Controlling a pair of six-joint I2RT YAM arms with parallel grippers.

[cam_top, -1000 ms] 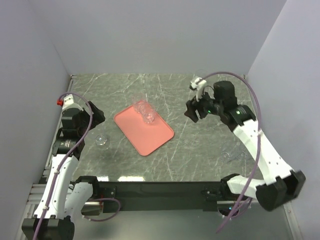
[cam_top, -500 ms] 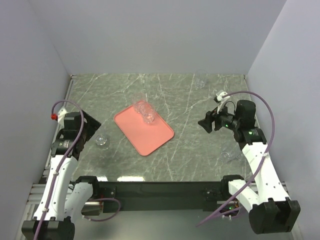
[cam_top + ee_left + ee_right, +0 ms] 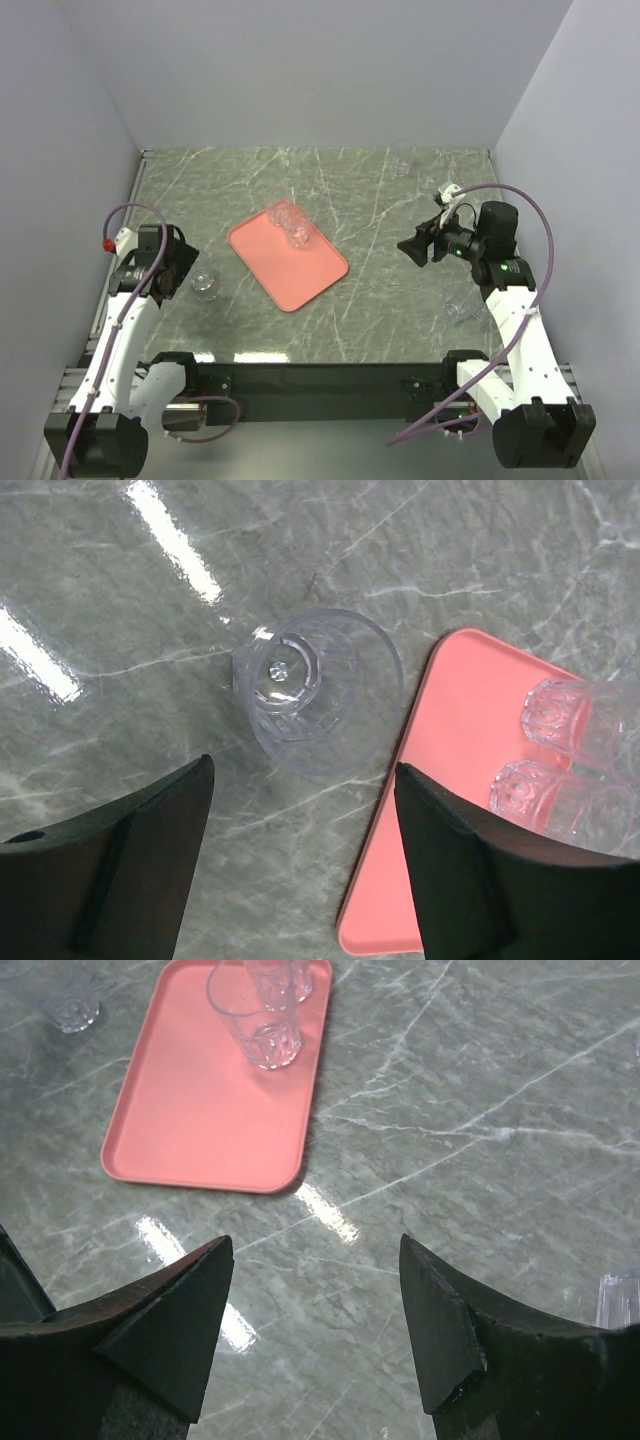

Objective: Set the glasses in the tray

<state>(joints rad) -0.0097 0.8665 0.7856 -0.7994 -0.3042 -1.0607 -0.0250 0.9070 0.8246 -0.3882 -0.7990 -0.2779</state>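
Observation:
The salmon-pink tray (image 3: 300, 270) lies slantwise mid-table, with two clear glasses (image 3: 291, 224) standing at its far end. One loose glass (image 3: 204, 282) sits on the marble just left of the tray. My left gripper (image 3: 181, 268) is beside it, open. In the left wrist view that glass (image 3: 315, 690) lies just ahead of my open left gripper (image 3: 302, 767), next to the tray (image 3: 470, 780). My right gripper (image 3: 412, 247) hangs open over bare marble right of the tray. The right wrist view shows the open right gripper (image 3: 315, 1245), the tray (image 3: 190, 1120) and a glass (image 3: 268, 1030) beyond it.
Another clear glass (image 3: 401, 166) stands near the back wall on the right. A further one (image 3: 458, 312) is by the right arm, seen at the right wrist view's edge as a glass (image 3: 618, 1300). Grey walls close in left, back and right.
My left gripper has drawn back and down beside the loose glass, its jaws narrowing a little. My right arm swung from the back centre out to the right, uncovering the far glass.

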